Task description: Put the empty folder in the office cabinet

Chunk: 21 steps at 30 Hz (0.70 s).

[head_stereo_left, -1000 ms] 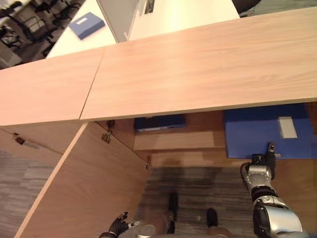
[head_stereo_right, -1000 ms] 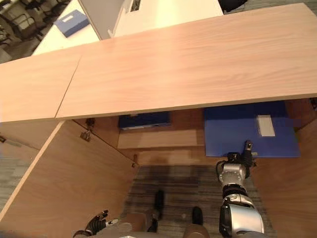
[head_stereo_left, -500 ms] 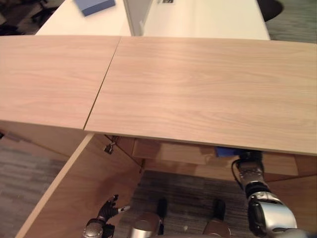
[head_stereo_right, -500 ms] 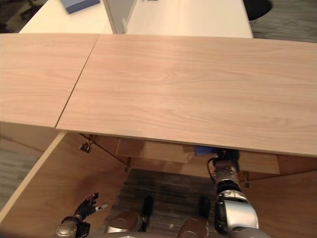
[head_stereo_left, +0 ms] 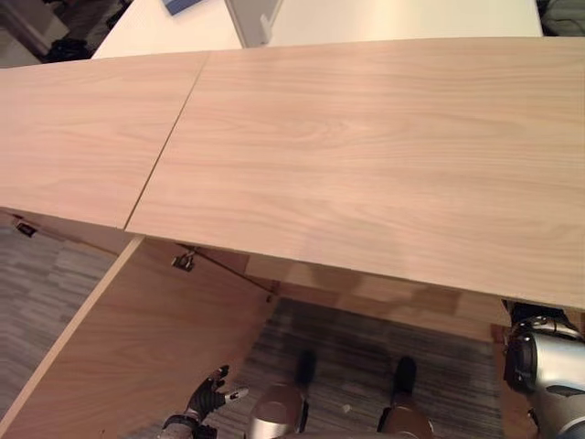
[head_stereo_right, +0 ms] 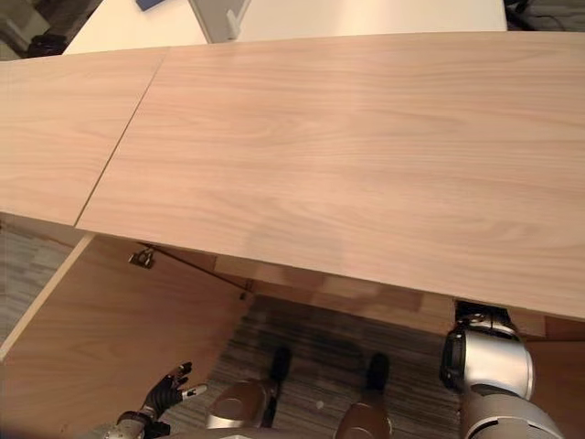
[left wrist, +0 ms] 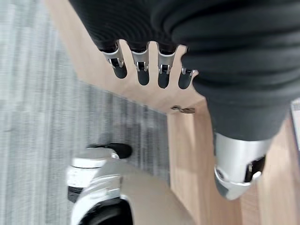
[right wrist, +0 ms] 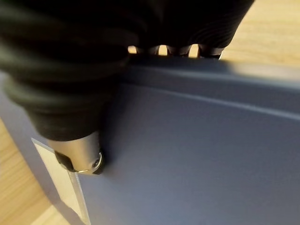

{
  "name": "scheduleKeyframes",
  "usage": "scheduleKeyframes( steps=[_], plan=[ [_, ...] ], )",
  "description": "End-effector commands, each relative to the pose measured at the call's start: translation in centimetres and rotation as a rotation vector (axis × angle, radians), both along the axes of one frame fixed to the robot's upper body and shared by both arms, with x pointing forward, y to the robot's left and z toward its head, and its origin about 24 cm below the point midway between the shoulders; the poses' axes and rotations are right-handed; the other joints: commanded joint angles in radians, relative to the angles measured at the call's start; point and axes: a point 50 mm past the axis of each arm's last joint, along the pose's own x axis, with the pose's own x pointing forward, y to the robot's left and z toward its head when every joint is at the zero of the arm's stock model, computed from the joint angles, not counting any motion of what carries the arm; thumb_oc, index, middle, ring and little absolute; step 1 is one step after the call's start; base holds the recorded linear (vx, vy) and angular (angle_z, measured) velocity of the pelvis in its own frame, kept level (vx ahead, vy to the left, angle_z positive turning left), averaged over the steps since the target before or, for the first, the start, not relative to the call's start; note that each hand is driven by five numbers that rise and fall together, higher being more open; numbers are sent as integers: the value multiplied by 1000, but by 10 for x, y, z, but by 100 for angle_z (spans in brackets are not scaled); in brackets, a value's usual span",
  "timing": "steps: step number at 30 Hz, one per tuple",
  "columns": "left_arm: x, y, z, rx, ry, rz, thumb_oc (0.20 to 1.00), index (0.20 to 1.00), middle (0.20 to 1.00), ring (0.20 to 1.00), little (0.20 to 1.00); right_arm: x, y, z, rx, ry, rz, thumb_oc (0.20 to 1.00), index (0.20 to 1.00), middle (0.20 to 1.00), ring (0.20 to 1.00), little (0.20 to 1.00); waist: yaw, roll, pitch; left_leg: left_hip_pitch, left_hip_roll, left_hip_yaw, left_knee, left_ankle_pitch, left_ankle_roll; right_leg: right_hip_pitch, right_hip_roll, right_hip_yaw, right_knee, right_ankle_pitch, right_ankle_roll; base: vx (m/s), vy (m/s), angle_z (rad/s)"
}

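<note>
Looking down from the head camera, you see the light wood top of the office cabinet (head_stereo_left: 366, 155) spread across most of the scene, with a seam running between its two panels. Below its front edge, the open cabinet door (head_stereo_left: 137, 357) swings out toward you on the left, a metal hinge (head_stereo_left: 183, 262) showing where it meets the carcass. Your left hand (head_stereo_left: 208, 398) hangs low beside that door with its fingers (left wrist: 142, 75) straight and loosely spread, holding nothing, above the grey striped carpet (head_stereo_left: 366, 352). Your right arm reaches under the cabinet top at the right, so look to the right wrist view: there your right hand (right wrist: 84, 157) is clamped on the blue folder (right wrist: 187, 159), thumb pressed flat on its face and the fingertips (right wrist: 206, 50) hooked over its far edge, with wood panelling behind. A pale label (right wrist: 61, 187) sits on the folder near the thumb. At the far edge of the scene, a white desk (head_stereo_left: 384, 18) carries another blue folder (head_stereo_left: 187, 5) at its corner.
</note>
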Motion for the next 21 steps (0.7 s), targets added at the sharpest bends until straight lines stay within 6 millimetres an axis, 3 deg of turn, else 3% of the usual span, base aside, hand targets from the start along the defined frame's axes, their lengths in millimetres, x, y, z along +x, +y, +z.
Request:
scheduleKeyframes(
  steps=[1, 4, 7, 13, 15, 18, 19, 21],
  plan=[
    [3, 18, -5, 68, 60, -35, 1000, 1000, 1000, 1000, 1000, 12, -17, 72, -173, -141, -19, 200, 200, 200, 200, 200, 16, -13, -33, -1, 6, 11, 51, -87, -31, -3, -31, -36, 162, -179, 35, 49, -43, 16],
    [13, 15, -7, 65, 52, -15, 1000, 1000, 1000, 1000, 1000, 16, -16, 82, -180, -155, -11, 200, 200, 200, 200, 200, 2, 3, -33, 3, 14, 16, 40, -81, -37, -15, -24, -29, 173, -190, 28, 38, -31, 4],
    [20, 6, -5, 24, 21, -3, 1000, 1000, 1000, 1000, 1000, 23, -13, 97, -184, -176, -5, 200, 200, 200, 200, 200, -11, 39, -27, -2, 20, 20, 34, -72, -40, -52, -21, -15, 204, -204, 19, 3, 1, -2],
    [26, -5, -4, -18, -1, -22, 1000, 1000, 1000, 1000, 1000, 34, -3, 111, -184, -188, 16, 200, 200, 200, 200, 200, -7, 82, 4, -57, 17, 26, 72, -72, -41, -143, -23, 14, 297, -235, 5, -34, -1, -12],
    [38, -9, 4, -52, -57, -12, 1000, 1000, 1000, 1000, 1000, 39, 0, 130, -223, -204, 19, 200, 200, 200, 200, 200, -3, 99, 48, -125, 9, 31, 143, -80, -44, -220, -36, 32, 379, -253, -4, -132, -4, -4],
    [47, -10, 10, -71, -94, -9, 1000, 1000, 1000, 1000, 1000, 40, 1, 142, -227, -226, 9, 200, 200, 200, 200, 200, 2, 95, 61, -195, -6, 32, 211, -110, -45, -288, -47, 52, 442, -285, -10, -92, -28, 2],
    [54, -9, 16, -83, -134, -3, 1000, 1000, 1000, 1000, 1000, 39, 0, 158, -246, -259, -7, 200, 200, 200, 200, 200, 4, 101, 88, -241, -16, 35, 264, -126, -45, -339, -50, 61, 504, -295, -15, -89, -15, 11],
    [61, -8, 21, -100, -162, 12, 1000, 1000, 1000, 1000, 1000, 38, -2, 167, -251, -270, -20, 200, 200, 200, 200, 200, 5, 98, 98, -308, -25, 42, 335, -154, -39, -407, -57, 82, 581, -321, -22, -99, -16, 11]
  ],
)
